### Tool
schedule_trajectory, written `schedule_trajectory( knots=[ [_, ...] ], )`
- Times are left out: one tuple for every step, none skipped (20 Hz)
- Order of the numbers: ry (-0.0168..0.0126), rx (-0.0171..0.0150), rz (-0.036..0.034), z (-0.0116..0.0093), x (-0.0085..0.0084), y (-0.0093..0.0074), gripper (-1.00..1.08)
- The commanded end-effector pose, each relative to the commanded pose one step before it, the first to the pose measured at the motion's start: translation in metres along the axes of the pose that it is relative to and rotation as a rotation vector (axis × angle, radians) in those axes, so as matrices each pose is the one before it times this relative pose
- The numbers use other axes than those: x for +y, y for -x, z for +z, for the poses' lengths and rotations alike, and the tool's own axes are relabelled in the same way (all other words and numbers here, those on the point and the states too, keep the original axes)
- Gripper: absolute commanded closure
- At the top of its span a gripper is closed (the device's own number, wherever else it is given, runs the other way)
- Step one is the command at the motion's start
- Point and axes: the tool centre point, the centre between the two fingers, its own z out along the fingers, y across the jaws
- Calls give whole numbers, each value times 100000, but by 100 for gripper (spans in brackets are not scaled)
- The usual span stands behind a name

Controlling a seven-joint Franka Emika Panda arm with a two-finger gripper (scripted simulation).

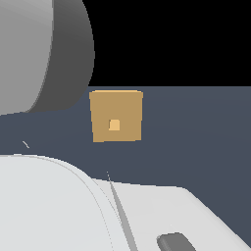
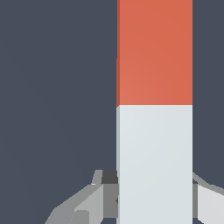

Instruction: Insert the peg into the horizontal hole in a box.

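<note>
Gripper (image 2: 155,192) is clamped on the white portion of the peg (image 2: 155,109); box (image 1: 116,115) stands upright, its hole (image 1: 114,125) toward 6 o'clock of face centre

The arm (image 1: 54,206) is smooth and glossy white, with big rounded shells and a thin grey seam curving across one. A dark grey oval recess (image 1: 175,241) sits in the near shell. Another link (image 1: 44,49), at the exterior view's upper left, is a pale grey cylinder shading darker. The gripper (image 2: 155,194) has grey angular fingers (image 2: 94,199) with darker pads.
</note>
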Motion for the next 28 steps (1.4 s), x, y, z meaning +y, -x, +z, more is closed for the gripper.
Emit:
schedule_trajectory(
  knots=[
    [34,27,142,-51,106,-331,108],
    [0,0,169,-37,46,-227,108],
    [0,0,229,-45,48,-272,108],
    [0,0,267,-54,61,-329,108],
    [1,-1,316,-64,71,-385,108],
    [1,-1,365,-74,82,-445,108],
    [1,-1,411,-84,95,-506,108],
    [1,-1,463,-93,104,-562,108],
    [1,-1,503,-103,119,-622,108],
    [1,-1,552,-112,128,-674,108],
    [1,-1,594,-121,140,-729,108],
    [1,-1,639,-129,150,-779,108],
    [1,-1,677,-137,162,-830,108],
    [1,-1,718,-146,172,-877,108],
    [1,-1,756,-153,183,-922,108],
    [2,-1,790,-161,195,-968,108],
    [2,-1,826,-168,206,-1011,108],
    [1,-1,851,-174,216,-1043,108],
    [1,-1,849,-174,218,-1041,108],
    [1,-1,840,-172,220,-1033,108],
    [1,-1,834,-171,220,-1021,108],
    [1,-2,823,-170,222,-1012,108],
    [1,-2,814,-168,225,-1001,108],
    [1,-2,802,-166,226,-986,108],
    [0,-2,774,-161,222,-953,108],
    [0,-2,731,-152,211,-900,108],
    [0,-3,685,-143,200,-845,108],
    [0,-3,640,-134,192,-792,108]
  ],
)
